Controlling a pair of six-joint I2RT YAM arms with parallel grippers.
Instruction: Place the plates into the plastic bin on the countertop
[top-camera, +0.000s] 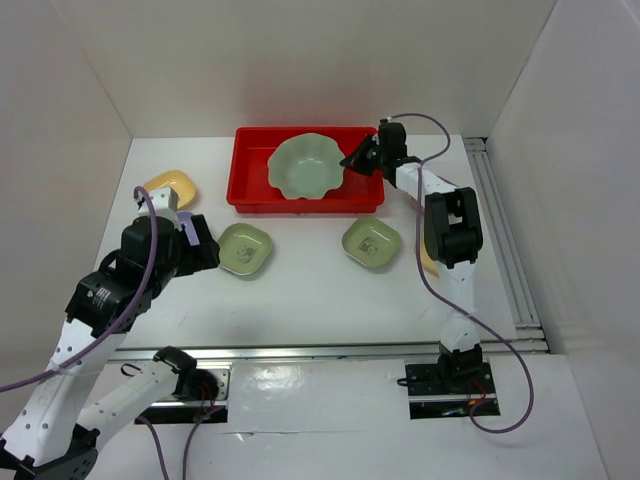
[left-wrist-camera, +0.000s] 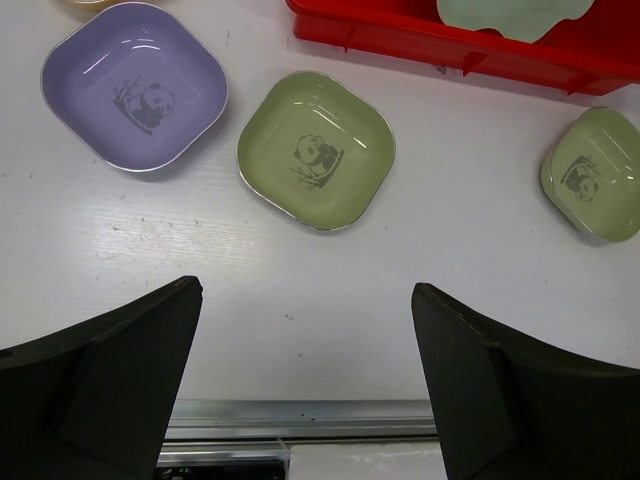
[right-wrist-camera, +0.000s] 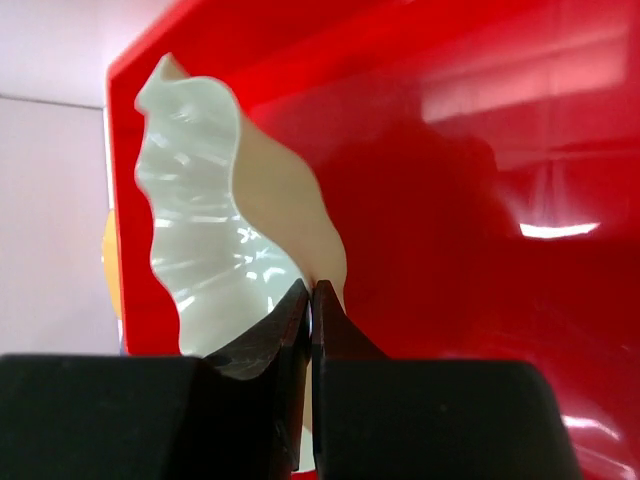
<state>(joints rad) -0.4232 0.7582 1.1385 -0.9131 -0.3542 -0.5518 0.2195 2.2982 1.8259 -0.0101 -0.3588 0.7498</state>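
Note:
The red plastic bin (top-camera: 305, 206) stands at the back of the white countertop (top-camera: 310, 295). Inside it the large pale green scalloped plate (top-camera: 303, 167) is tilted, and my right gripper (top-camera: 352, 160) is shut on its right rim. The right wrist view shows the fingers (right-wrist-camera: 345, 335) pinching the wavy edge of that plate (right-wrist-camera: 205, 235) above the bin's red floor (right-wrist-camera: 460, 200). My left gripper (left-wrist-camera: 305, 290) hangs open above bare countertop. Just beyond it lie a green plate (left-wrist-camera: 316, 150) and a lavender plate (left-wrist-camera: 135, 85).
A second small green plate (top-camera: 371, 243) lies in front of the bin's right end. One yellow plate (top-camera: 170, 186) sits at the back left. Another yellow plate (top-camera: 428, 262) peeks out behind the right arm. Aluminium rails (top-camera: 500, 240) run along the right and near edges.

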